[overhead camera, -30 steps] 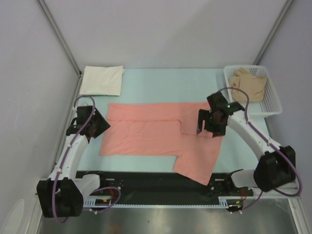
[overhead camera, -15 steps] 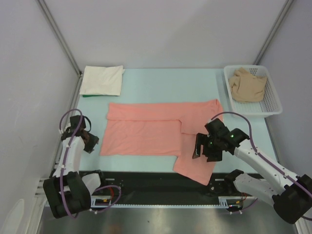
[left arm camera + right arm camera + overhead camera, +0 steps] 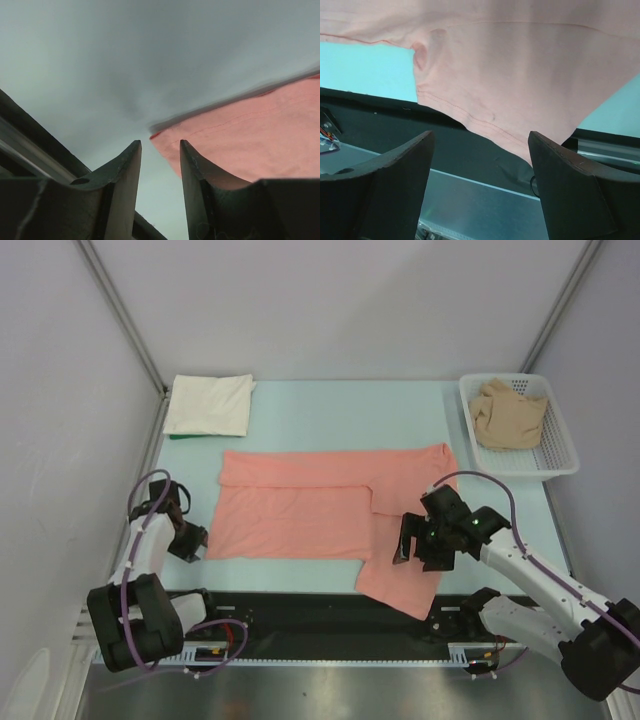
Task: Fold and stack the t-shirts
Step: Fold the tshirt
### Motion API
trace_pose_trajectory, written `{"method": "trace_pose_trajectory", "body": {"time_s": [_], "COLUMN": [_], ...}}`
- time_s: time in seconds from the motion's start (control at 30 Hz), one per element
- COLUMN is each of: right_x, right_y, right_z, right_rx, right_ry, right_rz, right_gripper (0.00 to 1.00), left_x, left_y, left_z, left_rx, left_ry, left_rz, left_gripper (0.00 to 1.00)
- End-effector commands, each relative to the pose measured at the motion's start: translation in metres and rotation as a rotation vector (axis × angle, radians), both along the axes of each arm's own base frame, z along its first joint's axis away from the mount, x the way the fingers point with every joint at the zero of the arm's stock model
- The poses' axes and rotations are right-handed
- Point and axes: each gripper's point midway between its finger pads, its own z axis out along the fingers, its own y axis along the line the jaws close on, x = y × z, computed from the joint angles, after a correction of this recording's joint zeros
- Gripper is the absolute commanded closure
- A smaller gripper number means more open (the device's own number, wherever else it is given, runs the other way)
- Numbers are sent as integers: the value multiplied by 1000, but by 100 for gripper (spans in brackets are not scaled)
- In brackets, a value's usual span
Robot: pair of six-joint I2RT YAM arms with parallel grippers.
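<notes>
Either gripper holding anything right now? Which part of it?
Nothing is held. The left gripper is open, its tips just short of the near-left corner of the salmon-pink t-shirt; the right gripper is open above its sleeve.

Top view bright, even, sharp; left wrist view dim, salmon-pink t-shirt (image 3: 250, 145) edge motion-blurred

The salmon-pink t-shirt (image 3: 300, 510) is lying partly folded. The right gripper (image 3: 403, 544) is hovering over its near-right sleeve, and the left gripper (image 3: 192, 541) is sitting just off its near-left corner.
</notes>
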Motion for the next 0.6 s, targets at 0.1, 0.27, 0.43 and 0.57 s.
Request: {"method": "trace_pose_trajectory", "body": {"time_s": [0.1, 0.27, 0.43, 0.57], "right_x": [10, 12, 11, 11], "right_y": [1, 2, -1, -1], "right_z": [1, 0, -1, 0], "right_rx": [8, 11, 1, 2], "right_ry": [-21, -22, -15, -12], "right_rz": [-12, -14, -13, -18], "right_gripper": [18, 17, 17, 17], "left_x": [-14, -11, -3, -2], "left_y": [-10, -6, -8, -5], "left_z": [-14, -14, -20, -24], "left_rx": [-64, -39, -55, -45], "left_ry": [68, 58, 25, 26], "left_rz": [27, 40, 42, 40], "left_gripper": [57, 56, 56, 56]}}
